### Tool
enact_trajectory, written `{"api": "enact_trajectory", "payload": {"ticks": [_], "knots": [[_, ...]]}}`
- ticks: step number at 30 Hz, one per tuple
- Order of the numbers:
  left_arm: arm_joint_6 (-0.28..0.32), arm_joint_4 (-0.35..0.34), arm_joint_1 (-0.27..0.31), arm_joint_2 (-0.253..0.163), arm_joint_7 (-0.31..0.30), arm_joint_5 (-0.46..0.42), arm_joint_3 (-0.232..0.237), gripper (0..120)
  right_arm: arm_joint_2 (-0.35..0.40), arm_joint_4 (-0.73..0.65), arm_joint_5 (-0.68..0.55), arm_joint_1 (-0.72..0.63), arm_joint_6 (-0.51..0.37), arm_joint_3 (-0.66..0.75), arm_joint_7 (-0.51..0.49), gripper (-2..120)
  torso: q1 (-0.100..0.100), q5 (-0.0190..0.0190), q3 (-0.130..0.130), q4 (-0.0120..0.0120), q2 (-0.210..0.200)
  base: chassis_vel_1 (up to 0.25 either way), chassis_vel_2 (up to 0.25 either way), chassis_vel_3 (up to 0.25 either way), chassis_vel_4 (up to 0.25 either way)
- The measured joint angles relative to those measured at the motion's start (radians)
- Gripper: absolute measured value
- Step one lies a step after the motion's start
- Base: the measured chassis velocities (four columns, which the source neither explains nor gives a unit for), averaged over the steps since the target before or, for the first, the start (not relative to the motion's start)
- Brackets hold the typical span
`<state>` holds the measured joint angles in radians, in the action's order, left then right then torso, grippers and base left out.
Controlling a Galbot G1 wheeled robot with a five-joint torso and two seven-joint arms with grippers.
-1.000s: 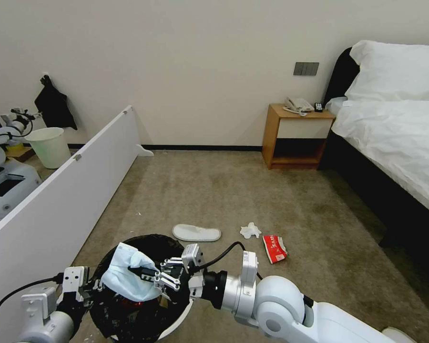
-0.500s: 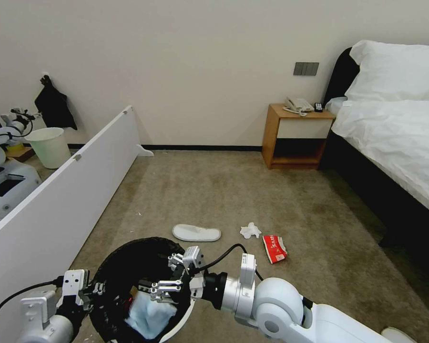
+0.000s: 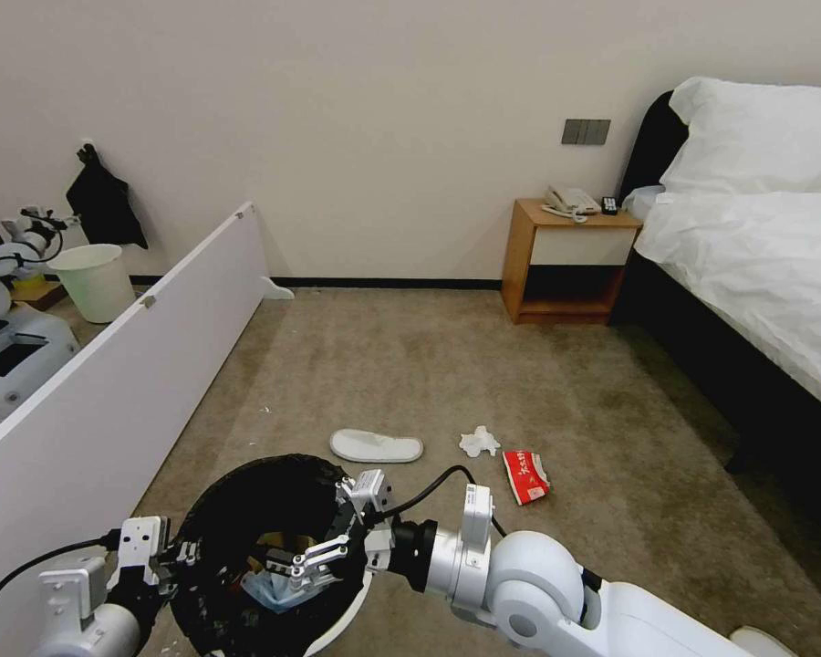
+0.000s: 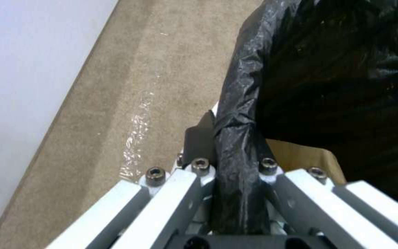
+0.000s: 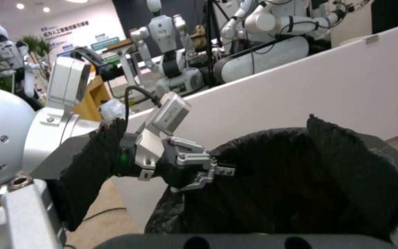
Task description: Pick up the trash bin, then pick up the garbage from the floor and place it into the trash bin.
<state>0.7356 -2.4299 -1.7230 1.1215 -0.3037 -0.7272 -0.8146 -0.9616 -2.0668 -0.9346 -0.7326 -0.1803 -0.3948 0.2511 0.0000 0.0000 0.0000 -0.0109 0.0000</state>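
Left gripper (image 4: 236, 193) pinches the bag-lined rim of the trash bin (image 3: 212, 511), holding it up w/ mouth open. Right gripper (image 3: 312, 558) hangs over the opening, fingers spread, holding nothing; blue cloth (image 3: 278, 589) lies inside. Slipper (image 3: 376, 446), tissue (image 3: 479, 442), red-white packet (image 3: 525, 476) lie on carpet just beyond.

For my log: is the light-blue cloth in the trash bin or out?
In: the light-blue cloth lies inside the trash bin, below the open right gripper.

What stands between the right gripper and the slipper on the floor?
Nothing visible on the carpet. The right gripper hangs open over the bin, above the blue cloth inside. Between it and the slipper lies the bin's far rim, which it must clear. The left gripper clamps the left rim.
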Motion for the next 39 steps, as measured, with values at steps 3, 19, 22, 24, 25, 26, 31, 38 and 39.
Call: {"api": "enact_trajectory", "payload": {"ticks": [3, 19, 22, 24, 25, 26, 31, 38, 39], "knots": [[0.0, 0.0, 0.0, 0.001, -0.001, 0.0, 0.0, 3, 0.0, -0.002, 0.007, -0.009, 0.005, 0.023, 0.002, 100, 0.0, 0.0, 0.0, 0.0, 0.0, 0.0, 0.0, 0.0, 0.0], [-0.003, 0.012, -0.002, 0.019, 0.002, -0.014, -0.017, 3, 0.006, 0.056, 0.248, -0.332, 0.121, 0.487, -0.114, 100, 0.0, 0.0001, 0.0, -0.0004, 0.0, 0.0, 0.0, 0.0, 0.0], [-0.008, 0.015, -0.009, 0.021, 0.005, -0.019, -0.023, 3, -0.025, 0.042, 0.318, -0.447, 0.116, 0.607, -0.118, 100, 0.0, 0.0002, 0.0, 0.0, 0.0, 0.0, 0.0, 0.0, 0.0], [-0.011, 0.018, -0.013, 0.022, 0.008, -0.021, -0.026, 3, -0.051, 0.034, 0.361, -0.514, 0.115, 0.669, -0.119, 100, 0.0, 0.0, 0.0, -0.0001, 0.0, 0.0, 0.0, 0.0, 0.0], [-0.015, 0.021, -0.017, 0.022, 0.014, -0.021, -0.029, 3, -0.083, 0.028, 0.404, -0.579, 0.114, 0.727, -0.12, 100, 0.0, 0.0004, 0.0, -0.0002, 0.0, 0.0, 0.0, 0.0, 0.0], [-0.019, 0.025, -0.019, 0.021, 0.019, -0.021, -0.029, 3, -0.113, 0.023, 0.443, -0.628, 0.116, 0.772, -0.12, 100, 0.0, 0.0004, 0.0, -0.0003, 0.0, 0.0, 0.0, 0.0, 0.0], [-0.029, 0.035, -0.02, 0.023, 0.026, -0.013, -0.02, 3, -0.241, 0.006, 0.603, -0.759, 0.134, 0.892, -0.12, 100, 0.0, 0.0003, 0.0, 0.0, 0.0, 0.0, 0.0, 0.0, 0.0], [-0.042, 0.051, -0.019, 0.05, 0.043, 0.026, 0.014, 3, -0.4, 0.025, 0.847, -0.88, 0.228, 0.997, -0.099, 100, 0.0, 0.0, 0.0, -0.0001, 0.0, 0.0, 0.0, 0.0, 0.0], [-0.042, 0.051, -0.019, 0.05, 0.043, 0.026, 0.014, 3, -0.4, 0.025, 0.847, -0.88, 0.228, 0.997, -0.099, 100, 0.0, 0.0, 0.0, -0.0001, 0.0, 0.0, 0.0, 0.0, 0.0]]}}
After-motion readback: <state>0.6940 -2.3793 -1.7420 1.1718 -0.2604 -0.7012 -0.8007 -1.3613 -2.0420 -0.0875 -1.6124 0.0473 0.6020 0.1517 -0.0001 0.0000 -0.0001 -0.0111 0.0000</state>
